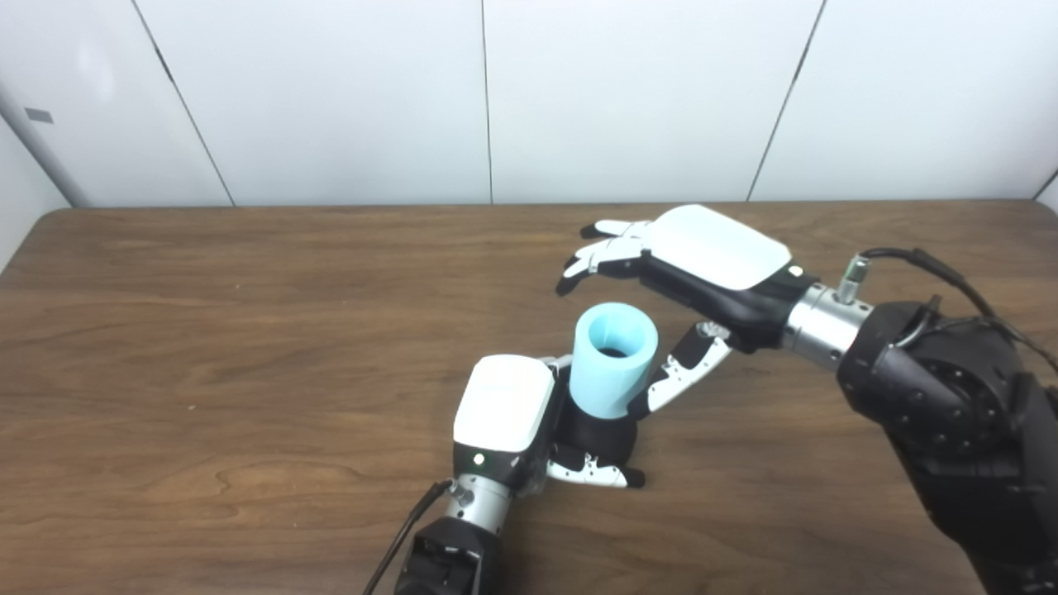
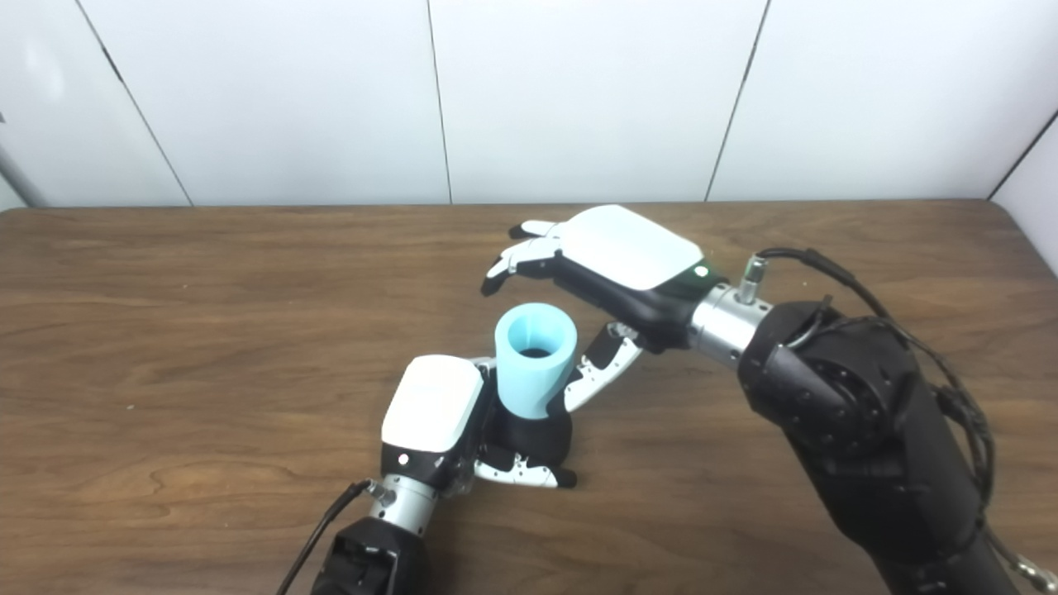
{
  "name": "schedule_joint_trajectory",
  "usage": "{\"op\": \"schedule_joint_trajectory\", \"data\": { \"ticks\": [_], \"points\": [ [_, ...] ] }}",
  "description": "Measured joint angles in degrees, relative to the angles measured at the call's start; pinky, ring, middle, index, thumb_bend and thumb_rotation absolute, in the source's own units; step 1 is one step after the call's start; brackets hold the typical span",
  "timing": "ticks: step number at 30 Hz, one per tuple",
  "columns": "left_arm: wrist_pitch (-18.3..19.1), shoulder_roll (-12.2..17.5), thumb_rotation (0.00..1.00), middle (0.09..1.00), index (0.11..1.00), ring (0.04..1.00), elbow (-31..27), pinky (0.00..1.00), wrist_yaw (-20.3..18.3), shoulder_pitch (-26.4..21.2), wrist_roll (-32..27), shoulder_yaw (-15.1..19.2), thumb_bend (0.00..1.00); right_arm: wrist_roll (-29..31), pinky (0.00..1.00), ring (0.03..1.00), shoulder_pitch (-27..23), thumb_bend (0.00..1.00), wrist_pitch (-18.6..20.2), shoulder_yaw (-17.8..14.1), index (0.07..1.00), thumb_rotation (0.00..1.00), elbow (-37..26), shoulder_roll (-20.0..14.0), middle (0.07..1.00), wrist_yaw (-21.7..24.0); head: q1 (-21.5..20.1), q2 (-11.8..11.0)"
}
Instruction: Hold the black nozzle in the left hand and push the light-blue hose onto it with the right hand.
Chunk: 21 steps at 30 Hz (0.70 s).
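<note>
Light-blue smooth hose (image 1: 615,360) is seated upright on black plastic nozzle (image 1: 602,436), gripped by left hand (image 1: 517,421). Right hand (image 1: 694,273) is spread wide, empty. Fit judged essentially done.

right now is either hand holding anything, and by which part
The left hand grips the black nozzle around its base, with the light-blue hose standing on it. The right hand is open, holding nothing.

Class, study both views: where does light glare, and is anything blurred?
Left eye view: glare washes out the white back of the left hand; right hand looks faintly bluish. Right eye view: light-blue hose is sharp; table evenly lit, shadows soft.
</note>
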Motion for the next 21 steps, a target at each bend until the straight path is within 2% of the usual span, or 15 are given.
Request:
{"op": "schedule_joint_trajectory", "data": {
  "ticks": [3, 6, 7, 9, 10, 11, 14, 17, 21],
  "points": [
    [-0.01, 0.00, 0.00, 0.426, 0.501, 0.495, 0.00, 0.46, -0.01, 0.00, -0.17, 0.02, 0.52, 1.38, 0.87, 0.915, 1.32, 1.00, 0.29, -1.73, 0.777, 0.32, -1.91, -0.61, 0.844, -0.12, -0.09, 0.00],
    [0.01, 0.01, 0.00, 0.424, 0.501, 0.492, 0.00, 0.46, -0.01, 0.00, -0.20, 0.03, 0.52, 4.09, 0.88, 0.917, 3.00, 1.00, 0.47, -3.64, 0.798, 0.39, -4.58, -2.20, 0.857, -0.09, -0.09, 0.09],
    [0.02, 0.01, 0.00, 0.420, 0.501, 0.487, 0.00, 0.46, -0.01, 0.00, -0.21, 0.05, 0.52, 5.13, 0.90, 0.930, 3.26, 1.00, 0.55, -4.25, 0.807, 0.44, -5.46, -2.97, 0.874, -0.08, -0.09, 0.09],
    [0.05, 0.01, 0.00, 0.419, 0.501, 0.488, 0.00, 0.46, -0.02, 0.01, -0.25, 0.09, 0.52, 7.90, 0.92, 0.940, 3.85, 0.94, 0.69, -5.59, 0.820, 0.53, -6.83, -4.29, 0.891, -0.08, -0.09, 0.09],
    [0.05, 0.01, 0.00, 0.417, 0.501, 0.487, 0.00, 0.46, -0.02, 0.01, -0.26, 0.09, 0.52, 9.15, 0.91, 0.955, 4.26, 0.81, 0.69, -6.10, 0.845, 0.69, -7.50, -4.80, 0.923, -0.09, -0.17, 0.09],
    [0.04, 0.01, 0.00, 0.418, 0.501, 0.492, 0.00, 0.47, -0.02, 0.01, -0.30, 0.10, 0.52, 10.70, 0.91, 0.962, 4.82, 0.73, 0.58, -6.66, 0.860, 0.77, -7.97, -5.27, 0.942, -0.11, -0.17, 0.09],
    [0.00, 0.04, 0.00, 0.418, 0.502, 0.493, 0.00, 0.47, -0.02, 0.01, -0.42, 0.12, 0.52, 13.30, 0.91, 0.988, 7.40, 0.65, -0.01, -6.90, 0.886, 0.93, -8.51, -6.25, 0.978, -0.54, -0.35, 0.09],
    [0.01, 0.06, 0.00, 0.414, 0.503, 0.486, -0.01, 0.46, -0.02, 0.01, -0.57, 0.18, 0.52, 13.26, 0.94, 0.999, 10.26, 0.65, -1.35, -6.64, 0.908, 0.98, -9.00, -6.15, 0.997, -2.01, -0.26, 0.17],
    [0.01, 0.12, 0.00, 0.417, 0.502, 0.478, -0.01, 0.45, -0.02, 0.00, -0.79, 0.22, 0.52, 12.25, 0.99, 1.000, 12.00, 0.67, -3.23, -5.99, 0.955, 1.00, -9.39, -5.90, 1.000, -3.22, -0.35, 0.26]
  ]
}}
